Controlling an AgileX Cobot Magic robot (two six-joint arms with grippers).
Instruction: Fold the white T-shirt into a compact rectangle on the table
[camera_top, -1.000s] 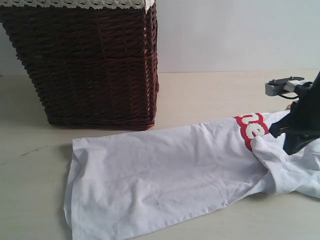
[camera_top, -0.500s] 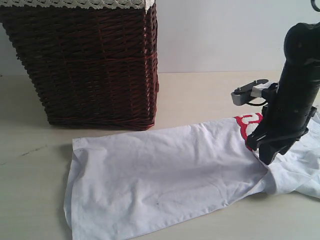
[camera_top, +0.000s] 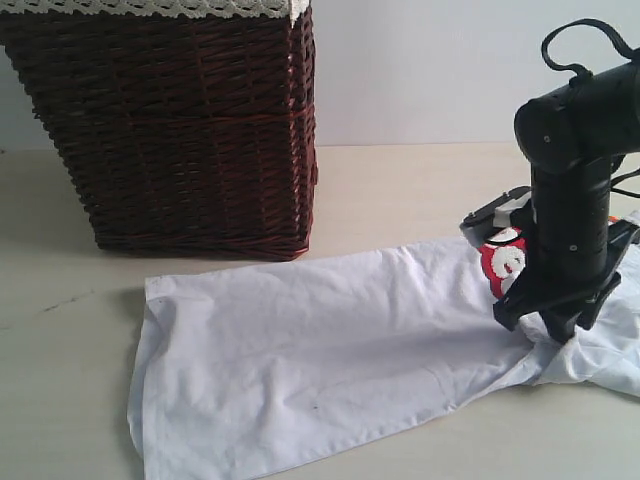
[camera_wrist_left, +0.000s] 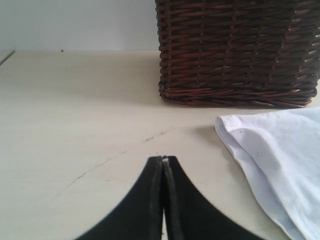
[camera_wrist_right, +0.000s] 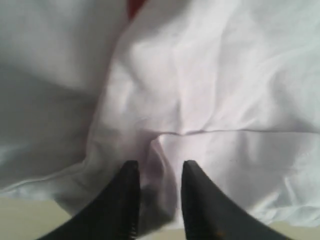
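The white T-shirt (camera_top: 330, 350) lies spread across the table (camera_top: 400, 190), its hem end to the left and its bunched end to the right. Part of the red-outlined lettering (camera_top: 503, 265) shows beside the right arm. My right gripper (camera_top: 555, 335) points down into the bunched cloth. In the right wrist view it (camera_wrist_right: 160, 167) stands open, and a raised fold of the shirt (camera_wrist_right: 200, 75) lies between the fingers. My left gripper (camera_wrist_left: 163, 159) is shut on nothing above bare table (camera_wrist_left: 75, 110). A shirt corner (camera_wrist_left: 280, 160) lies apart from it to one side. The neck tag is hidden.
A tall dark wicker basket (camera_top: 180, 130) with a white lace-trimmed liner stands at the back left, close behind the shirt's far edge. It also shows in the left wrist view (camera_wrist_left: 235, 50). A white wall runs behind the table.
My right arm has swung in from the right edge toward the left and come down. Its gripper now rests on the bunched end of the shirt. The lettering is more covered.
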